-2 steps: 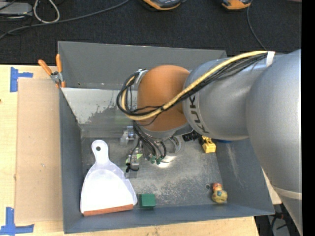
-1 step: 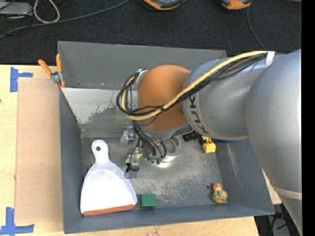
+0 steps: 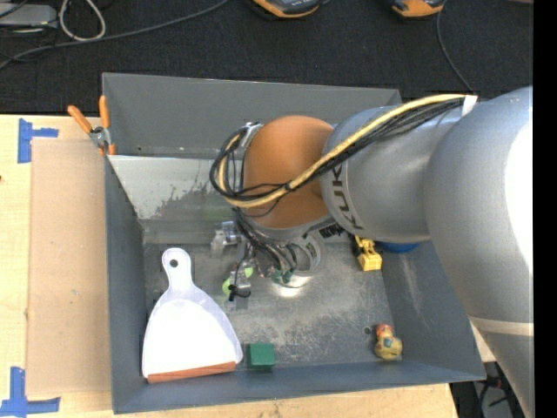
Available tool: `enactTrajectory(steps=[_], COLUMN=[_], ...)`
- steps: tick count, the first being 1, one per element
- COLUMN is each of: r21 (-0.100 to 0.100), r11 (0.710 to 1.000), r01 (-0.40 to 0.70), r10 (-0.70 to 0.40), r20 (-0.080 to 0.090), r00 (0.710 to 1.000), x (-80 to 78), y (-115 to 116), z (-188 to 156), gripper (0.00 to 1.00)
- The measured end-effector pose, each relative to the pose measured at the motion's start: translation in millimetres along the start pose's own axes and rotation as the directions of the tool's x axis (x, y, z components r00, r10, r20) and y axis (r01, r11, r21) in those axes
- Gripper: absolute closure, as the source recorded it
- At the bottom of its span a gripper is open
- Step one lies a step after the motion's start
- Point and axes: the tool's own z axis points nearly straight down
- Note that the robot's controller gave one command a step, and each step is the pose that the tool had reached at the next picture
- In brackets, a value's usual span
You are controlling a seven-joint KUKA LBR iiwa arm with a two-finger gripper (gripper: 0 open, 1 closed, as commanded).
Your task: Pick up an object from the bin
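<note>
A single camera looks down into the bin (image 3: 123, 233) from close above, seemingly tilted slightly sideways.

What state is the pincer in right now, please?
Pincer: cannot be told; it is low over the middle of the bin.

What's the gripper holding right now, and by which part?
Cannot tell. The gripper sits low over the middle of the bin, beside a small green-and-black piece and a round silvery thing; no hold on either is visible.
</note>
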Motion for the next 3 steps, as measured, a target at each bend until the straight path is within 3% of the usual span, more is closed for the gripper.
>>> enactTrajectory(steps=[1, 2, 3], r21=[0.002, 0.000, 0.001], r11=[0.999, 0.986, 0.971], r01=[0.049, 0.164, 0.238], r10=[-0.049, -0.164, -0.238], r20=[-0.007, -0.002, 0.003], r00=[0.999, 0.986, 0.971], x=[-32.9, 25.2, 31.3], y=[-25.6, -47.8, -151.7], z=[52.0, 49.4, 50.5], gripper=[0.00, 0.00, 1.00])
